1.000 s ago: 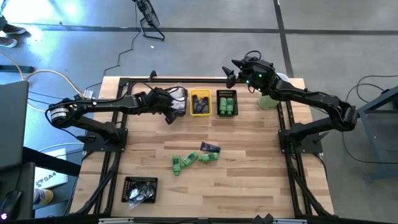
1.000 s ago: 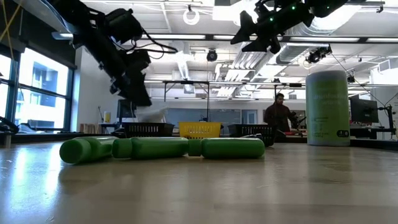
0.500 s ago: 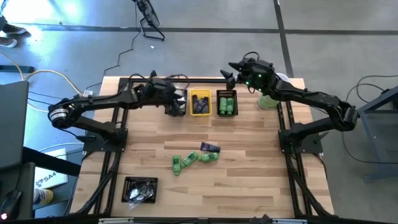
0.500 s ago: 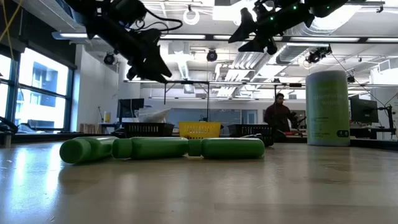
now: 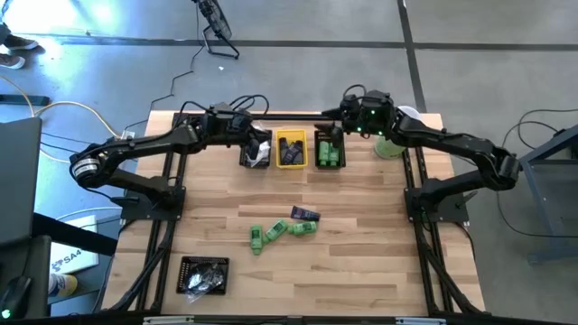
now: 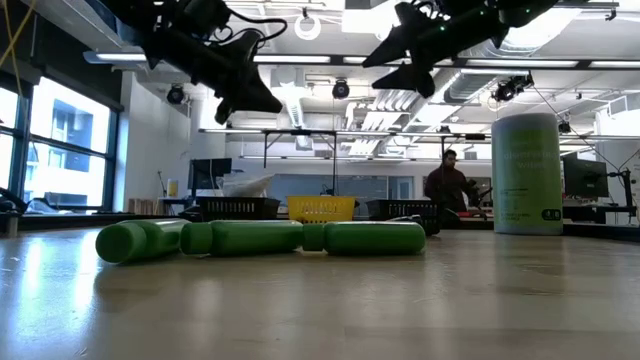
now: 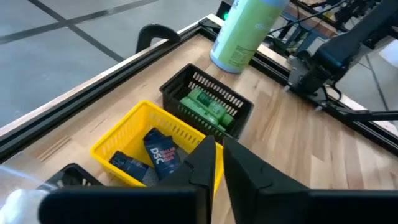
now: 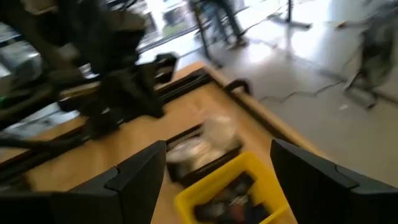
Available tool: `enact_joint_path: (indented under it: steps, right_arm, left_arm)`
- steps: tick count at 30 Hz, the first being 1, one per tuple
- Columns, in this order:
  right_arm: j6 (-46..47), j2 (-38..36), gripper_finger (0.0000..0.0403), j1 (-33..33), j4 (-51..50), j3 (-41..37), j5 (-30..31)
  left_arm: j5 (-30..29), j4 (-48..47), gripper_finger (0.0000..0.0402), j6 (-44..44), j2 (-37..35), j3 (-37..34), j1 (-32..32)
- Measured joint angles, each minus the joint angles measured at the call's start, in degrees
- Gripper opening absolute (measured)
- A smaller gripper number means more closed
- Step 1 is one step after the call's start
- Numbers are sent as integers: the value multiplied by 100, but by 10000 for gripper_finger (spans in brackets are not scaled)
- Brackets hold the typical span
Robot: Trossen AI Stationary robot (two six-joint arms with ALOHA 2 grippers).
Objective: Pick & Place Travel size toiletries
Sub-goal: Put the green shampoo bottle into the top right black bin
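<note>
Several green bottles (image 5: 282,232) (image 6: 260,238) and a dark blue tube (image 5: 304,214) lie on their sides mid-table. At the far edge stand three small bins: a black one with white packets (image 5: 256,155), a yellow one with dark tubes (image 5: 291,149) (image 7: 149,146), and a black one with green bottles (image 5: 329,150) (image 7: 208,109). My left gripper (image 5: 260,138) (image 7: 219,163) hovers shut and empty above the packet bin, pointing toward the yellow bin. My right gripper (image 5: 337,122) (image 8: 217,180) hangs open and empty above the green-bottle bin.
A big pale-green cylinder (image 6: 527,175) (image 7: 249,31) stands at the far right corner, behind my right arm. Another black bin (image 5: 203,274) holding dark pieces sits near the front left. Bare wood (image 5: 379,235) lies on the right. A person (image 6: 445,185) stands in the room beyond.
My left gripper has risen from the packet bin toward the far edge and tipped from pointing down to nearly level. My right gripper has moved sideways, dropped a little and swung round toward the bins.
</note>
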Motion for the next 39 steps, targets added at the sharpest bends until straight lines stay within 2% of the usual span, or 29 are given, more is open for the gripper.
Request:
enact_joint_path:
  steps: [5,13,20,27,34,39]
  right_arm:
    - [89,0,281,156,-511,0,-407]
    - [89,0,281,575,-1378,0,-371]
    - [105,0,281,856,-1403,0,-144]
    - [0,0,281,989,-1272,0,-103]
    - [-600,0,281,1043,-1278,0,-350]
    - [-845,0,263,1211,-1282,0,-775]
  left_arm:
    - [-116,-2,19,4,0,0,0]
    - [-240,-44,19,-29,0,0,0]
    - [133,-85,19,-214,0,0,-42]
    - [189,-83,19,-229,0,0,-508]
    - [52,-80,19,-382,0,0,-1013]
    - [-98,-78,19,-483,0,0,-1053]
